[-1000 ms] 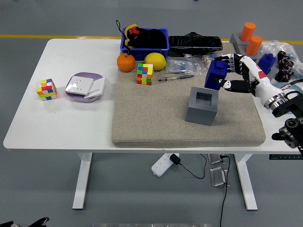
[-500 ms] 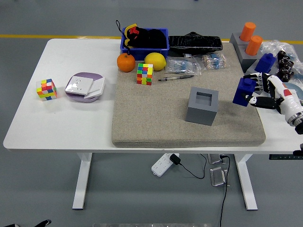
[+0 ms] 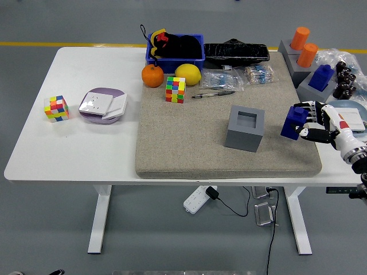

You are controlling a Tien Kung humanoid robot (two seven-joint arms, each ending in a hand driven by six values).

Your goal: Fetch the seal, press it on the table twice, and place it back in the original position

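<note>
Desk [image 3: 74, 149] edge runs nearest, white and bare in front of the beige mat [image 3: 189, 137], the landmark for what follows. At the mat's right edge the right hand [image 3: 312, 123] has its fingers closed around the blue seal [image 3: 295, 121], held over that edge. Nearer the mat's middle, left of the seal, stands the grey holder block [image 3: 245, 128], its square socket open upward. Left of the mat, on the bare desk, lie a purple-and-white case [image 3: 102, 105] and a colour cube [image 3: 56, 108]. Toward the mat's far side sit a second colour cube [image 3: 175, 89], a pen [image 3: 213, 94], an orange [image 3: 152, 75] and a lemon [image 3: 187, 74]. On its far left corner is a blue bin [image 3: 175, 47].
</note>
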